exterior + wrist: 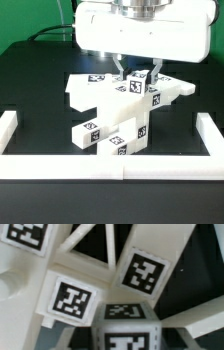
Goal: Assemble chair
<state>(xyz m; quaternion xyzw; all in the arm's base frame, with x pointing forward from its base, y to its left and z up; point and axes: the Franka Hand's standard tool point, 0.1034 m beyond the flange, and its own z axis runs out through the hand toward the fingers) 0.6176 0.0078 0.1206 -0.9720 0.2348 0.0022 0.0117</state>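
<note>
The chair [122, 112] stands in the middle of the black table as a cluster of white tagged blocks. Two short legs [88, 133] stick out toward the front. An upright tagged block [139, 84] rises from its top. My gripper [138, 74] hangs straight above it, one finger on each side of that block. Whether the pads touch it does not show. In the wrist view the same block [126, 334] fills the near edge, with my dark finger pads on both sides. Around it lie the cross-braced frame [88, 249] and other tagged faces [70, 298].
A white rail [110, 171] edges the table at the front, with upright ends on the exterior view's left [9, 130] and right [211, 132]. The bare table top lies flat under and behind the chair. A cable [50, 34] runs along the back.
</note>
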